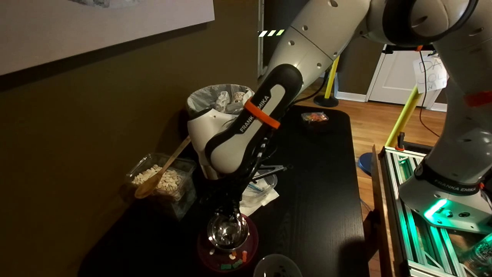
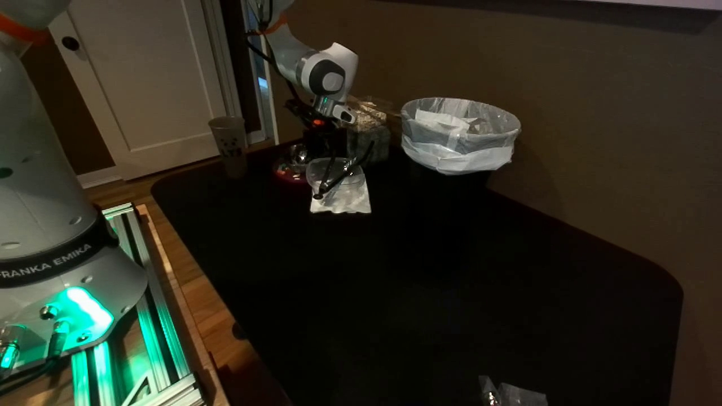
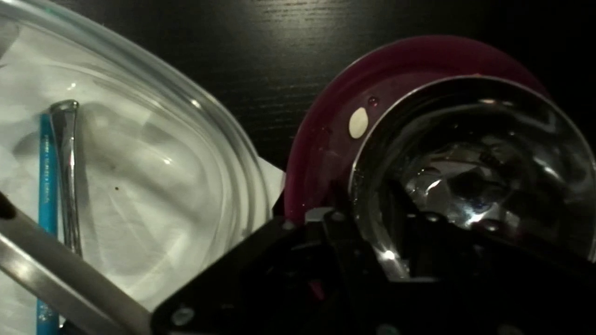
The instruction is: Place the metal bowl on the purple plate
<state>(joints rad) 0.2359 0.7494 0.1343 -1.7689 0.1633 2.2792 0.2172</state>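
A small, round, shiny silver metal bowl (image 3: 479, 149) rests on a round, flat, purple-maroon plate (image 3: 316, 125) upon the black, wood-grained surface (image 3: 223, 51). The black end effector (image 3: 379, 209) has its fingers parted partway, one inside and one outside the bowl's rim; whether either touches the metal cannot be determined.

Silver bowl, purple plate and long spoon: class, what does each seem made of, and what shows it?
Silver bowl: polished metal, perhaps steel, from its mirror-like, warped reflections.
Purple plate: smooth, likely plastic, from its even colour and soft sheen; glazed ceramic is possible.
Long spoon: probably wood, low-gloss, from its warm tan colour; grain unclear.
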